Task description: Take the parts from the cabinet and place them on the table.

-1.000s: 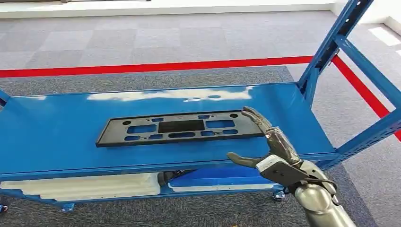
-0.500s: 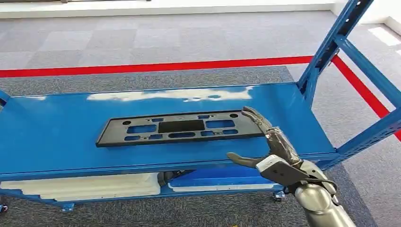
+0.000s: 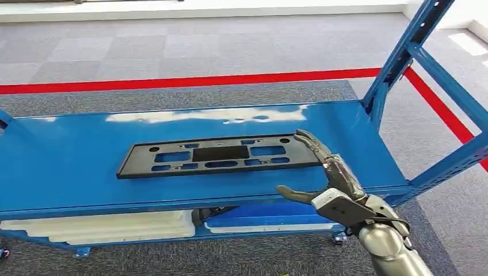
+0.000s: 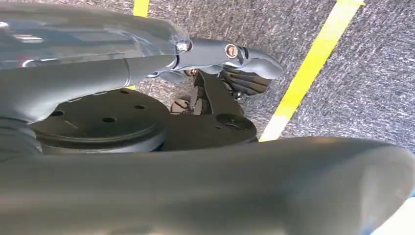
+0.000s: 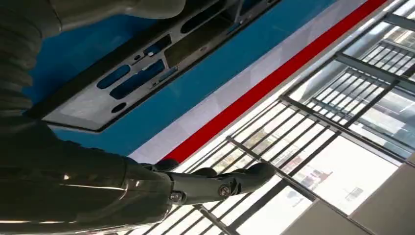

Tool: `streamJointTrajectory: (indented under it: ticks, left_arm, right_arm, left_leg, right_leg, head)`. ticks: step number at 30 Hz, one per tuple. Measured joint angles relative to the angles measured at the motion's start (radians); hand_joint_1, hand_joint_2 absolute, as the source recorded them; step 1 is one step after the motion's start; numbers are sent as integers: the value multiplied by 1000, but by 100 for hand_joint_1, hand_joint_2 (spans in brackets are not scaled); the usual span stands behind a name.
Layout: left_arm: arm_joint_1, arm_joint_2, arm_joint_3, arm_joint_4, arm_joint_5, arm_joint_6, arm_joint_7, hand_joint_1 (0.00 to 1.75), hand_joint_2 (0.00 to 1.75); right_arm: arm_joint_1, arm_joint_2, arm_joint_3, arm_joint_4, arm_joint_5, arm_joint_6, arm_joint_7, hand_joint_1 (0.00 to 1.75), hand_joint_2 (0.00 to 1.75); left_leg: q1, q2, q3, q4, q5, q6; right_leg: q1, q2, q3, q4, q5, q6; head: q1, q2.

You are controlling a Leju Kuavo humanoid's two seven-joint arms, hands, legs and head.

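On the blue shelf [image 3: 69,167] of the open rack lies the task's part, a long flat black plastic panel [image 3: 218,155] with rectangular and slotted cut-outs; it rests flat near the middle of the shelf, long side parallel to the shelf's front edge, so either short end is exposed for a grasp. Seen from the right wrist, the same panel [image 5: 147,63] lies flat on the blue surface with nothing on top of it. Below the shelf, at its left, white foam-like padding [image 3: 109,225] sits on the lower level, probably as cushioning for stored parts. Toward the right end of the panel, the right hand [image 3: 325,172] reaches over the shelf's front edge, its fingers extended and spread, with the fingertips [image 3: 304,138] at the panel's right short end; whether they touch it cannot be told, and nothing is held. The thumb [image 3: 290,192] juts out apart from the fingers, low by the shelf's front edge, which suits a pinch across the thin edge once the fingers reach it. The grasp looks not yet made, and the panel remains on the rack. At the shelf's right end the blue upright post [image 3: 403,54] rises, leaving limited room that side. The left hand's fingers can be seen in the left wrist view.
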Motion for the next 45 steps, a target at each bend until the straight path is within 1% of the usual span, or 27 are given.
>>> streamJointTrajectory:
  ticks: [45]
  left_arm:
    - [0, 0, 0, 0, 0, 0, 0, 0, 0]
  right_arm:
    - [0, 0, 0, 0, 0, 0, 0, 0, 175]
  left_leg:
    - [0, 0, 0, 0, 0, 0]
  right_leg:
    - [0, 0, 0, 0, 0, 0]
  head:
    - [0, 0]
